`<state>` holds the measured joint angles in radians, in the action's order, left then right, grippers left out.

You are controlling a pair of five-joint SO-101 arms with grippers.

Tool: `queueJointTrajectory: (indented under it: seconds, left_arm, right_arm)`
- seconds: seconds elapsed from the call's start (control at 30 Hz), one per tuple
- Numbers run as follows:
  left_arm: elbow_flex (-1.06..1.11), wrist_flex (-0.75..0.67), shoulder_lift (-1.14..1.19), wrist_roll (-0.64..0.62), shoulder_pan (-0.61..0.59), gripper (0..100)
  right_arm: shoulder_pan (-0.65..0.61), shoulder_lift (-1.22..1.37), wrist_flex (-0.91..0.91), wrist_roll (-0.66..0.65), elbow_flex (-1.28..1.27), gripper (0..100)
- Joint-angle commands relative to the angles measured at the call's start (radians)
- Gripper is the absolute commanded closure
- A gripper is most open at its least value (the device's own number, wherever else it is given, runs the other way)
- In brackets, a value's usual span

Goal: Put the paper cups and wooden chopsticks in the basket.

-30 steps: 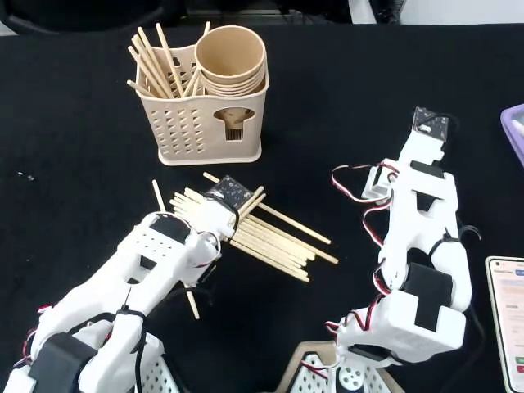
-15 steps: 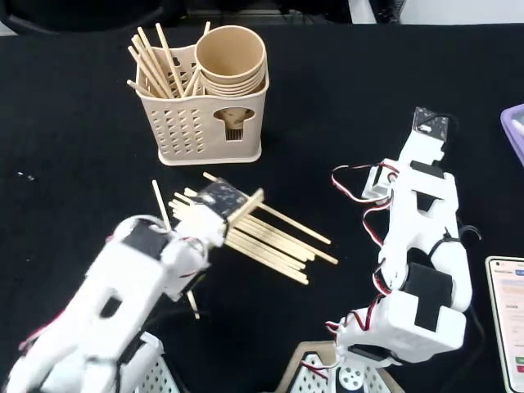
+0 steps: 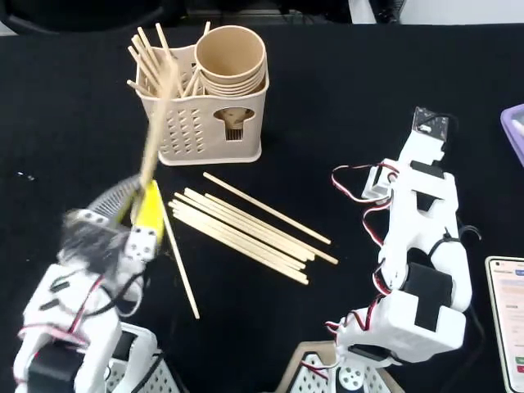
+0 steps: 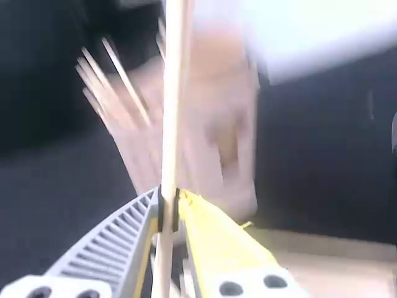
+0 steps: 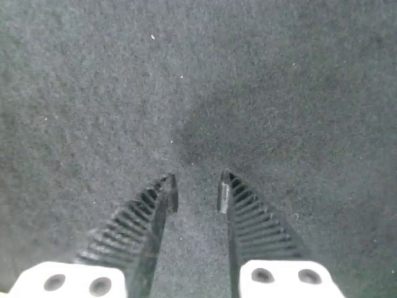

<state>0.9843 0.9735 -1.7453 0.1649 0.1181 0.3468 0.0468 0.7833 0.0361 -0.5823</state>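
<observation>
Left claw (image 3: 137, 205): its grey and yellow jaws are clamping one wooden chopstick (image 3: 157, 123) near its lower end. The stick is rising steeply out of the claw, and its far tip is crossing the basket (image 3: 205, 123), which is standing well beyond the claw.

The high view is giving the layout. A stack of paper cups (image 3: 232, 53) is sitting in one basket compartment, and a bundle of chopsticks (image 3: 151, 57) is leaning in the compartment beside it. A loose spread of chopsticks (image 3: 250, 233) is lying flat on the black counter (image 3: 368, 74), off to the claw's yellow side. One single chopstick (image 3: 180, 266) is lying apart from the spread, just beside the claw.

The left wrist view is giving the grip itself. The left claw (image 4: 167, 208) is pinching the chopstick (image 4: 172, 93), with the stick passing between the jaws and out both ways. The basket (image 4: 217, 124) is showing ahead as a pale blur, with the bundle of chopsticks (image 4: 105, 74) fanned at its side. The cups cannot be made out here.

Right claw (image 5: 197, 189): the jaws are standing slightly apart with nothing between them, pointing down at bare counter (image 5: 248, 74). Whether the tips are touching it cannot be told. In the high view the right arm (image 3: 417, 221) is standing well apart from the basket and the loose chopsticks.
</observation>
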Motion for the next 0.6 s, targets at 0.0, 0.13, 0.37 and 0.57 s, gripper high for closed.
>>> queueJointTrajectory:
  seconds: [0.0,0.13,0.37,0.57]
  left_arm:
    - [0.051,-0.308,-0.015,-0.100,-0.050,97]
    - [0.159,-0.614,0.021,-0.135,-0.054,97]
    - [0.183,-0.951,0.282,-0.138,-0.053,97]
    - [-0.027,-1.091,0.686,-0.207,-0.053,97]
  right_arm:
    - [-0.029,-0.002,-0.012,0.000,0.035,88.2]
    - [-0.029,0.035,-0.012,0.000,0.053,88.2]
    - [-0.029,0.090,-0.003,0.000,0.096,88.2]
    - [-0.028,0.090,-0.003,0.000,0.096,88.2]
